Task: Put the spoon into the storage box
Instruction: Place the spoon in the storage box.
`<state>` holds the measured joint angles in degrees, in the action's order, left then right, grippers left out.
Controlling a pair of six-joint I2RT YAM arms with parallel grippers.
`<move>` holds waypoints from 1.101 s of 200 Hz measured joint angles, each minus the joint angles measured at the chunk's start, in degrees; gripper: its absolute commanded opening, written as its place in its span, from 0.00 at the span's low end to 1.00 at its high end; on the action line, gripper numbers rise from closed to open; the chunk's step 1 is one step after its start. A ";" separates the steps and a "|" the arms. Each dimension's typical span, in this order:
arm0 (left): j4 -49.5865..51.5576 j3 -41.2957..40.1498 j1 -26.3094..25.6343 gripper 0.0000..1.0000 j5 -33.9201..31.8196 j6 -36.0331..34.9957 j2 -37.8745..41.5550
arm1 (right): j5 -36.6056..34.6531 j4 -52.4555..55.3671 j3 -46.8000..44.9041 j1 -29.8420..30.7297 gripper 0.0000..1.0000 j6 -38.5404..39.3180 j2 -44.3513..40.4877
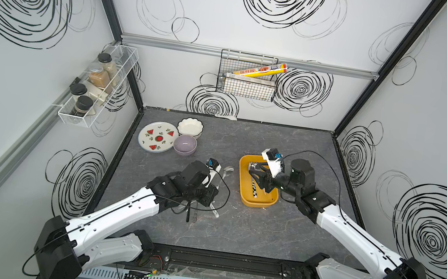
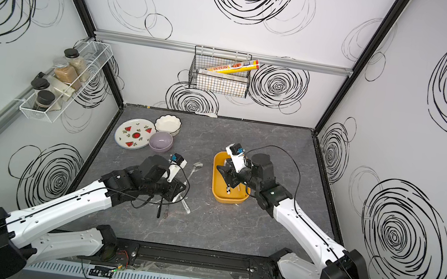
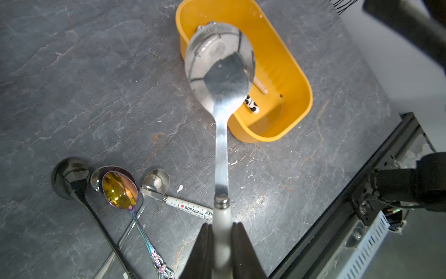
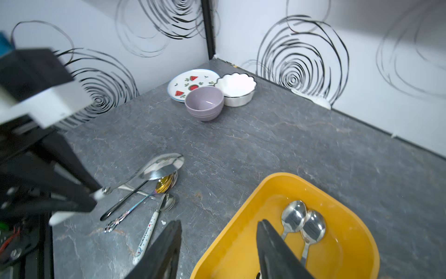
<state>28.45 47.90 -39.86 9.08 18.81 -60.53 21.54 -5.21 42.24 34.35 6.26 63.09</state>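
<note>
steel with a white handle, the spoon (image 3: 220, 72) is clamped by its handle in the left claw (image 3: 222, 248), jaws narrow around it, bowl pointing ahead toward the yellow box (image 3: 284, 72). in a top view the spoon's bowl (image 1: 228, 170) is just beside the box's left wall, not over it. the right claw (image 4: 220, 222) hangs over the box with jaws wide and empty, taking up the space above it. two spoons (image 4: 293, 216) already lie inside. on the desk (image 3: 96, 84) below the left claw lie a black spoon (image 3: 70, 174), a gold spoon (image 3: 120, 189) and a doraemon spoon (image 3: 156, 180), overlapping. well apart at the far corner stand a purple bowl (image 4: 205, 101), white bowl (image 4: 236, 87) and plate (image 4: 188, 82).
</note>
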 measured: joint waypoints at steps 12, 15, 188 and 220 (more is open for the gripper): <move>0.11 0.17 1.20 0.00 2.69 -1.44 -0.70 | 1.07 0.02 -0.02 1.40 0.59 5.97 -0.52; 0.15 0.24 1.44 0.00 3.30 -1.73 -0.94 | 1.16 0.04 0.00 1.81 0.59 7.74 -0.61; 1.90 2.27 2.56 0.00 17.88 -7.43 -5.38 | -6.69 3.48 3.78 9.01 0.32 57.22 7.15; 1.95 2.27 2.80 0.00 18.51 -7.45 -5.42 | -6.38 1.36 2.43 9.35 0.31 58.84 7.28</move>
<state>30.39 50.17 -37.06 27.59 11.35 -65.95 15.16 -3.86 44.66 43.70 65.10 70.37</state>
